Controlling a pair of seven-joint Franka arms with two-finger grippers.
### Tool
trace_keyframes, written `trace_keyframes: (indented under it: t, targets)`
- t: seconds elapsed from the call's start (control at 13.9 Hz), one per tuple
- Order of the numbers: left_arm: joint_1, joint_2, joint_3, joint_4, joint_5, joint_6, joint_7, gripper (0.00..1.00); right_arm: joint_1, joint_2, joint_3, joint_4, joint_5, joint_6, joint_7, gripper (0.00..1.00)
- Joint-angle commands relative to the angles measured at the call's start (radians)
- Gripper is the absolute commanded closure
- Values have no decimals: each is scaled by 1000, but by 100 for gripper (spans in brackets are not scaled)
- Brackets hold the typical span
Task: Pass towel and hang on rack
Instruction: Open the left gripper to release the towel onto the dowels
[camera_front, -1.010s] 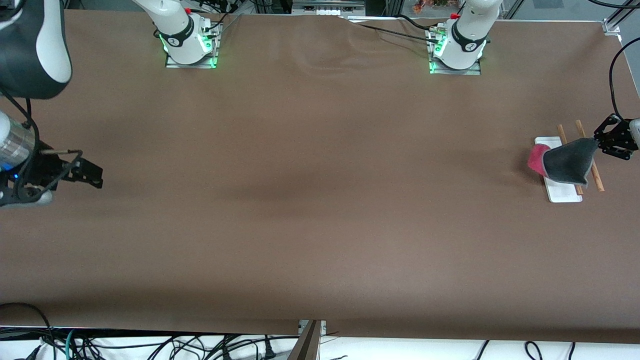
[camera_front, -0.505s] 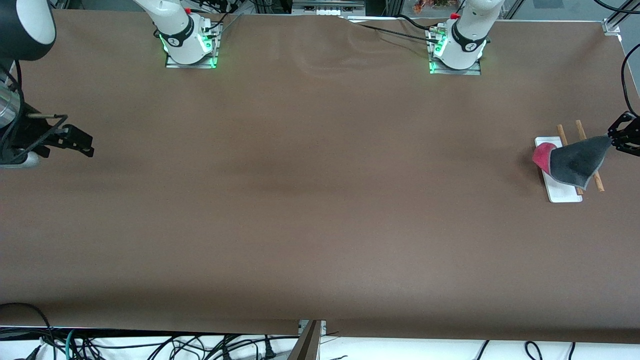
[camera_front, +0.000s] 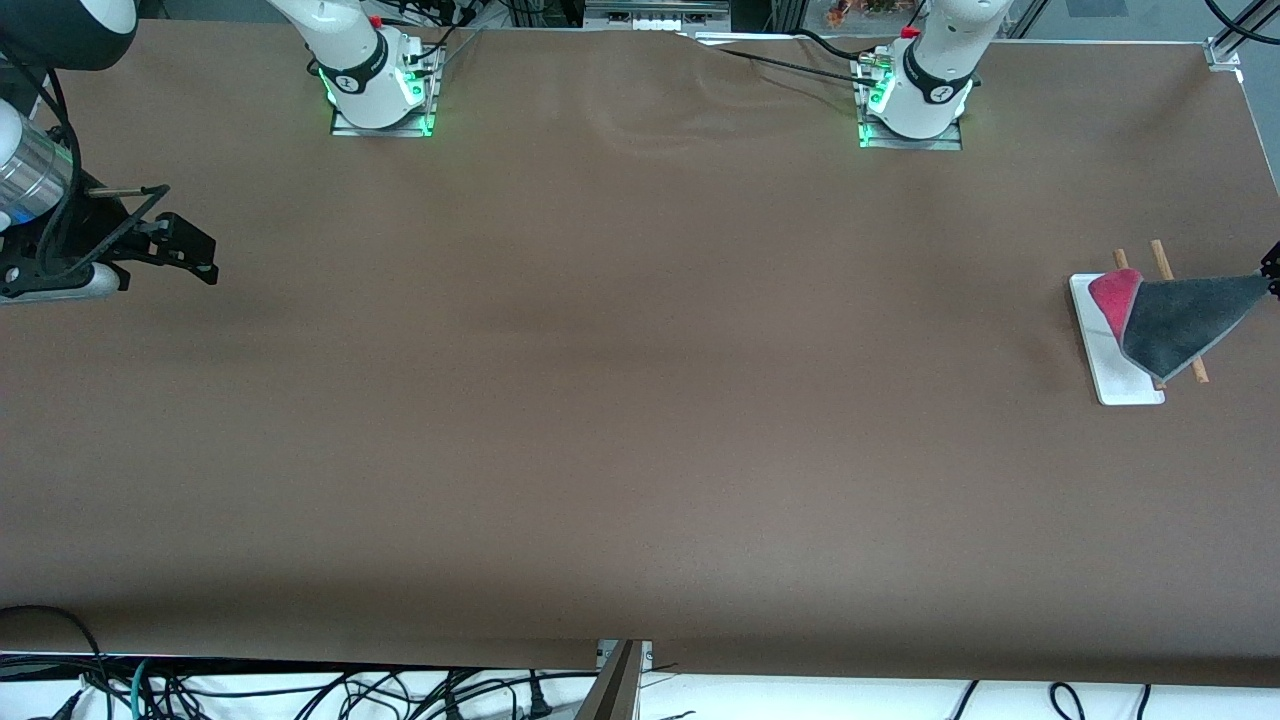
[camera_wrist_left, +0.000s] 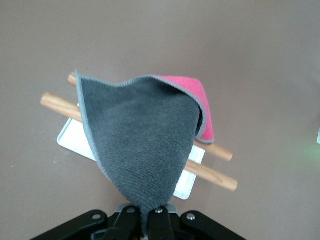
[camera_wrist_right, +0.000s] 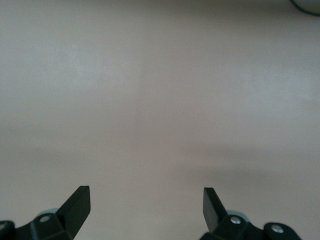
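The towel (camera_front: 1180, 320), dark grey face up with a pink-red flap (camera_front: 1113, 293), lies draped over the two wooden rods (camera_front: 1160, 255) of the rack, above its white base (camera_front: 1095, 335), at the left arm's end of the table. My left gripper (camera_front: 1272, 280), at the frame edge, is shut on one towel corner and holds it stretched out past the rods. The left wrist view shows the towel (camera_wrist_left: 140, 135), the rods (camera_wrist_left: 215, 177), the base (camera_wrist_left: 70, 140) and the left gripper (camera_wrist_left: 148, 220) pinching the grey corner. My right gripper (camera_front: 190, 255) is open and empty over bare table (camera_wrist_right: 146, 202).
The brown table surface (camera_front: 640, 400) stretches between the two arms. The arm bases (camera_front: 380, 90) stand along the edge farthest from the front camera. Cables hang below the table's near edge (camera_front: 300, 690).
My left gripper has pulled the towel corner outward toward the left arm's end of the table, spreading the towel over the rods. The right arm has shifted farther from the front camera.
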Motion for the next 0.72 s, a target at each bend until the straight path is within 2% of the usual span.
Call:
trace_keyframes:
  t: [0.0, 0.58, 0.65]
  targets:
    - [31, 87, -14, 75, 23, 11, 54, 100, -21, 16, 13, 37, 24, -22, -5, 0]
    - [87, 188, -14, 110, 15, 99, 157, 100, -22, 30, 12, 47, 19, -16, -18, 0]
    - [87, 195, -14, 112, 15, 108, 169, 93, -22, 30, 12, 47, 19, -17, -18, 0]
